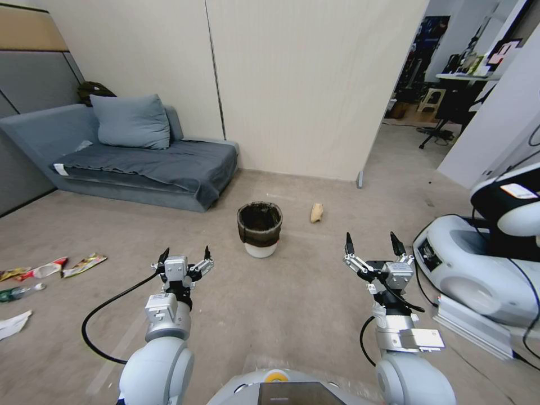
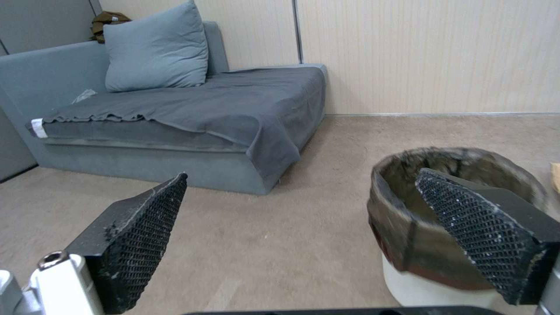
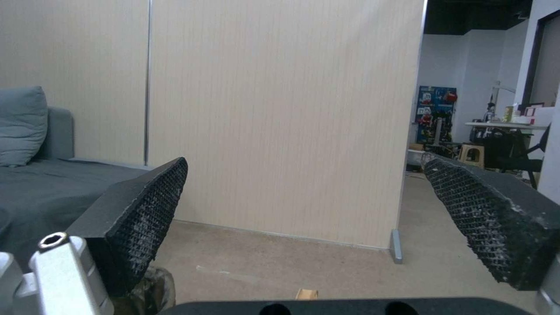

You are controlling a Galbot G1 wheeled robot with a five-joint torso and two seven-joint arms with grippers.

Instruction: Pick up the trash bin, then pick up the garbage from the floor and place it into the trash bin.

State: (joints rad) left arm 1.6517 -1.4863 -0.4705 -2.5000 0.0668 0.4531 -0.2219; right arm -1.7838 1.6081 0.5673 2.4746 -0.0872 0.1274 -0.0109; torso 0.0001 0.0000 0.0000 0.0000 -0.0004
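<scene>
- The trash bin [image 1: 259,229] is seen upright on the floor [image 1: 304,292], at about 12 o'clock from the robot, near the corner of the grey sofa [image 1: 140,163].
- The left pincer [image 1: 184,258] is held at 11 o'clock, spread wide and holding nothing; the bin is beyond it.
- The right pincer [image 1: 370,243] is held at 1 o'clock, likewise wide apart and unloaded.
- The garbage [image 1: 50,269] is scattered on the floor at 9 o'clock.
- A tan crumpled piece [image 1: 316,212] is found just beside the bin.
</scene>
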